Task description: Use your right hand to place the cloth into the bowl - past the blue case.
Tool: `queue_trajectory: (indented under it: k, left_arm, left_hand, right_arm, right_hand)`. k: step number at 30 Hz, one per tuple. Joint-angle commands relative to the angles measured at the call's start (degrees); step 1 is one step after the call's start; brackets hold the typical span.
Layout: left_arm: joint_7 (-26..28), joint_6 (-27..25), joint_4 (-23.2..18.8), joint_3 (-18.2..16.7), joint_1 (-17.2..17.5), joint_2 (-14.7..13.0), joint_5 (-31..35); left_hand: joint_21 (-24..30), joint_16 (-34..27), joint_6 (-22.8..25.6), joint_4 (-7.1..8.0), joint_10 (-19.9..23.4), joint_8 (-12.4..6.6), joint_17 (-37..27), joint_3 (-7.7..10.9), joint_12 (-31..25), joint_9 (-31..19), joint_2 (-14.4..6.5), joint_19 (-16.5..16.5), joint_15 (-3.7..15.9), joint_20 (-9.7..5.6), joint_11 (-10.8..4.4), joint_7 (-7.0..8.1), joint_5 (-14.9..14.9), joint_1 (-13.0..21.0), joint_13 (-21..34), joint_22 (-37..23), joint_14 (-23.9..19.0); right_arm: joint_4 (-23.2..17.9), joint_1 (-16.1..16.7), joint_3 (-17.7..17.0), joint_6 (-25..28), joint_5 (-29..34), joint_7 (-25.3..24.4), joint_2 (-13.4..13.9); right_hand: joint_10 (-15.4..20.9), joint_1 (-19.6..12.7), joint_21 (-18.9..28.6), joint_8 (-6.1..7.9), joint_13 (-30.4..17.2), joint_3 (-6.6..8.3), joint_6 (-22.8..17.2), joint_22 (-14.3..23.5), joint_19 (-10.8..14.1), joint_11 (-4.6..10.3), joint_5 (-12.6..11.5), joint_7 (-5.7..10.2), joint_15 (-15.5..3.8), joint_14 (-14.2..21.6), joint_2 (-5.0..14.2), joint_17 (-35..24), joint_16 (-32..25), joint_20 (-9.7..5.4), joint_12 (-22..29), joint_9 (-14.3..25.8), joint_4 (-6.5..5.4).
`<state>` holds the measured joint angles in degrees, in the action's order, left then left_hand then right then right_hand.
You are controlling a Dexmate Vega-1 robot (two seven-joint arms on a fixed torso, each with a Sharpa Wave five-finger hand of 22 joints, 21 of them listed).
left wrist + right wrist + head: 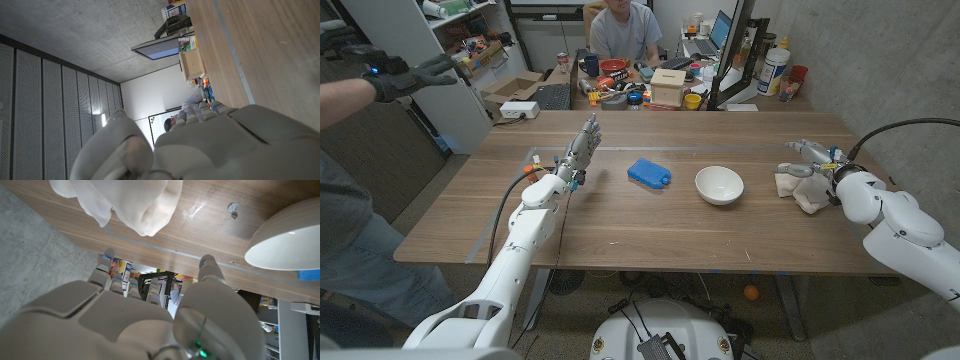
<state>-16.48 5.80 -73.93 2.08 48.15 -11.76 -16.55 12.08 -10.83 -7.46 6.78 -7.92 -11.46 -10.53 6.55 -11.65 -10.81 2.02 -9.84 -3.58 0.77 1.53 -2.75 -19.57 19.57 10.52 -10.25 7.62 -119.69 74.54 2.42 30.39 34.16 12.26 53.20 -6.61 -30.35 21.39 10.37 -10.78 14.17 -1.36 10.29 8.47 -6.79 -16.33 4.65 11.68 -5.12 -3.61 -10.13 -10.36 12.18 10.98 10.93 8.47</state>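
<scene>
A crumpled cream cloth lies on the wooden table at the right side, seen as well in the right wrist view. My right hand hovers just behind it with its fingers stretched out and apart, holding nothing. Left of the cloth stands the white bowl, empty. Further left lies the blue case. My left hand stands upright left of the case, fingers apart and empty.
Beyond the table's far edge sit a wooden box, cups and small clutter. A person sits behind the table. At the left another person stretches out a black-gloved hand.
</scene>
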Motion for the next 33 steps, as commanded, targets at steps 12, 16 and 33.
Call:
queue_trajectory:
  k: [12, 16, 33]
  left_arm:
    - [0.74, -3.02, -3.40, 0.41, 0.65, -0.64, 0.17]
    - [0.74, -3.89, -4.09, 0.35, 0.77, -0.81, -0.12]
    - [0.42, -5.91, -4.36, 1.44, 0.09, -1.21, 0.27]
  left_hand:
    - [0.31, -0.54, 0.30, -0.15, 0.67, -0.10, -0.22, -0.22, -0.36, -0.14, -0.97, 0.49, -0.27, 2.53, 0.25, 0.67, -0.28, 0.50, 0.26, -0.29, -0.88]
    - [0.44, -0.56, 0.30, -0.18, 0.70, -0.09, -0.23, -0.28, -0.34, -0.14, -1.07, 0.92, -0.25, 3.48, 0.16, 0.69, -0.29, 0.59, 0.26, -0.29, -1.07]
    - [1.35, -0.60, 0.70, -0.40, 0.92, -0.16, -0.28, -0.71, -0.25, -0.18, -1.41, 4.68, -0.83, 9.52, 0.03, 0.91, -0.24, 1.13, 0.27, -0.16, -2.11]
  right_arm:
    - [2.38, -5.07, 6.39, 6.08, 5.88, 9.43, 5.75]
    - [3.07, -5.49, 7.08, 6.97, 6.30, 11.03, 6.32]
    - [7.83, -7.58, 9.44, 8.60, 5.26, 11.35, 4.87]
  right_hand:
    - [-1.02, -0.59, 0.26, 0.63, -0.11, -1.13, 1.35, -0.04, 4.73, -0.32, -1.80, 0.26, 0.55, -0.72, -1.99, -0.14, 0.06, 0.50, 0.48, 0.09, -0.15]
    - [-0.33, -0.51, -0.45, 0.89, -0.11, -1.47, 0.80, -0.17, 4.09, 0.12, -2.10, 0.34, 0.57, -1.13, -2.47, -0.16, 0.12, 0.51, 0.82, 0.07, -0.22]
    - [2.23, -0.40, -0.58, 1.67, -0.10, -2.08, -2.06, 0.04, 7.99, 0.57, -3.52, 1.39, 0.10, 2.09, -2.34, -0.25, -1.08, 0.26, 1.80, 0.04, -0.87]
